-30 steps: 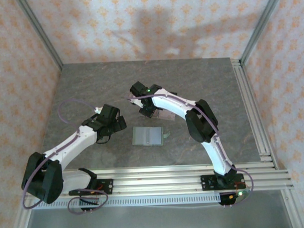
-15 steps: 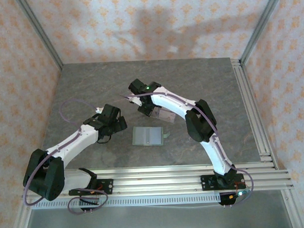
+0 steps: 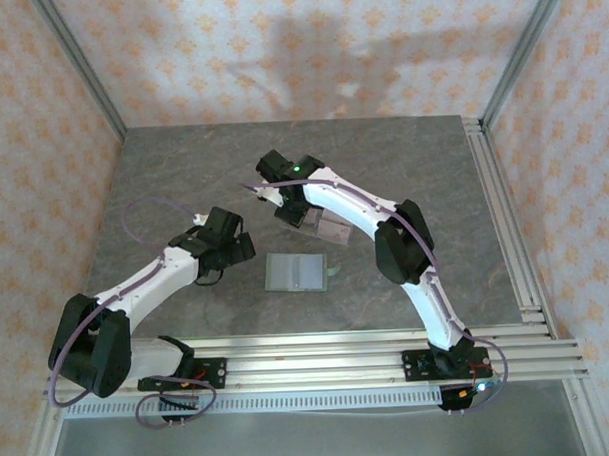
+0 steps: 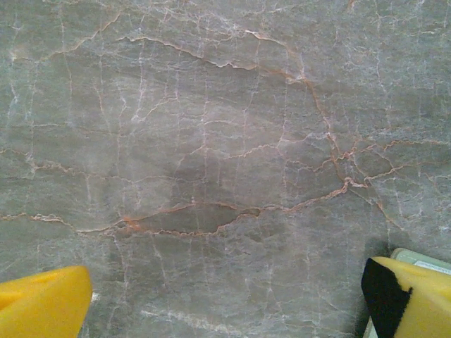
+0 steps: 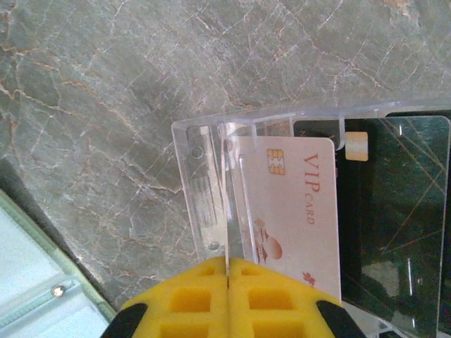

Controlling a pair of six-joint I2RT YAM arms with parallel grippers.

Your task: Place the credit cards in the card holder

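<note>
The right gripper [image 5: 227, 285], fingers pressed together, meets the near end of a thin card seen edge-on, beside a pale pinkish VIP card [image 5: 289, 211]. The VIP card stands in a clear plastic stand [image 5: 201, 176], its long axis pointing away from the gripper; a pinch is unclear. The sage-green leather-like wallet [image 3: 296, 271] lies on the grey bench [image 3: 182, 172], nearer the arm bases and just beside the spread left gripper [image 4: 225, 310].

The far part of the surface [image 3: 282, 149] and its left side lie bare, so a gripper could pass there freely up to the patterned walls [image 3: 278, 49]. In the middle the room is tight. The open card holder [image 3: 296, 272] lies flat, and the clear stand [image 5: 204, 176] stands just behind it (its wall directly before the closed right gripper [image 5: 227, 271]). The left gripper [image 3: 242, 245], jaws wide, hangs just beside the holder's left edge. Metal rails [image 3: 319, 353] border the near and right edges.
</note>
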